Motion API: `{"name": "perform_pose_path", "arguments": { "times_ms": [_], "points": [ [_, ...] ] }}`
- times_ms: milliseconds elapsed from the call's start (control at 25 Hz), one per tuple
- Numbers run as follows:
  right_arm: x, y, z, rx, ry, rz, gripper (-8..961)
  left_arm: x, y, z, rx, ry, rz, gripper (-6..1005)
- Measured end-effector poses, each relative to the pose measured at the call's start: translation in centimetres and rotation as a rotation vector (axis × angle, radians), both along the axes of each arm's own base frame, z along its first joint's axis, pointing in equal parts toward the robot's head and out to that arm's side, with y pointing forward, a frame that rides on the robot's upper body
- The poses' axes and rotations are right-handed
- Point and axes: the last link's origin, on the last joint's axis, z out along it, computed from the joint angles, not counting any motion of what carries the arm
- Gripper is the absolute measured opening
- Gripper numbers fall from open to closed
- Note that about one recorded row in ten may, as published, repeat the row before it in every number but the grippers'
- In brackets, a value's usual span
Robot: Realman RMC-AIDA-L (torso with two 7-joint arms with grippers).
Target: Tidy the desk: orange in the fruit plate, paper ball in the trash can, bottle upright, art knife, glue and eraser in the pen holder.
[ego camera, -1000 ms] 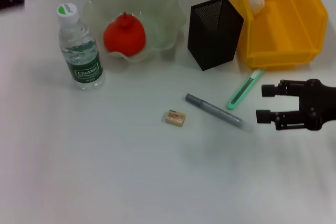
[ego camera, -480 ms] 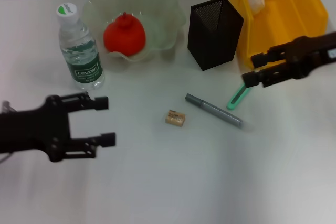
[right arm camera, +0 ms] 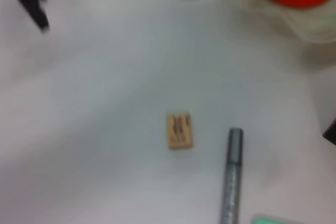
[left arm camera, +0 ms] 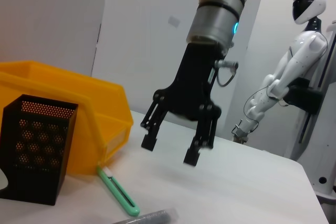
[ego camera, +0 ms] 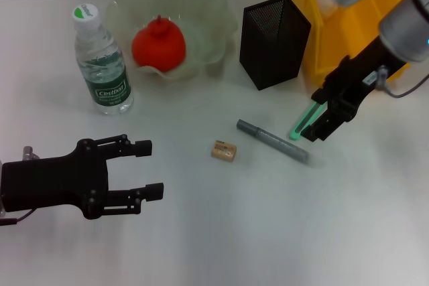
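One of each on the white desk [ego camera: 221, 232]: one bottle [ego camera: 100, 61] upright at the left; one orange [ego camera: 159, 45] already sitting in the fruit plate [ego camera: 214, 15]; one pen holder [ego camera: 273, 41] upright, just right of the plate; one trash can [ego camera: 365, 35] at the far right, its inside mostly blocked by the right arm so the paper ball can't be confirmed now. Loose items in the middle: one eraser [ego camera: 224, 151] flat on the desk, one grey glue pen [ego camera: 271, 141] lying diagonally just right of it and apart from it, one green art knife [ego camera: 303, 120] lying between the glue pen's end and the trash can. Two grippers. Right gripper [ego camera: 324, 113] is over the art knife, fingers spread wide in the left wrist view, tips above the desk, nothing pinched; contact with the knife is hard to judge from the head view. Left gripper [ego camera: 146, 169] hovers low at the left, below the bottle, fingers spread, empty. Versus half a second ago: right gripper has swung from a sideways pose beside the trash can to pointing down over the knife; left gripper has come down a long way from the top-left corner. Desk items have not moved.
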Motion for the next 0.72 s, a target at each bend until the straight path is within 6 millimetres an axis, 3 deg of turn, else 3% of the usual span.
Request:
{"name": "perform_pose_path", "arguments": {
  "times_ms": [240,720],
  "points": [
    [-0.2,0.4,-1.1,-0.043,-0.084,0.184,799,0.0,0.2,0.2,0.004,-0.013,0.025,796],
    [1.2,1.2,-2.9,-0.068,-0.204,0.345,762,-0.1,0.6,0.7,0.038,-0.040,0.068,794]
  ]
}}
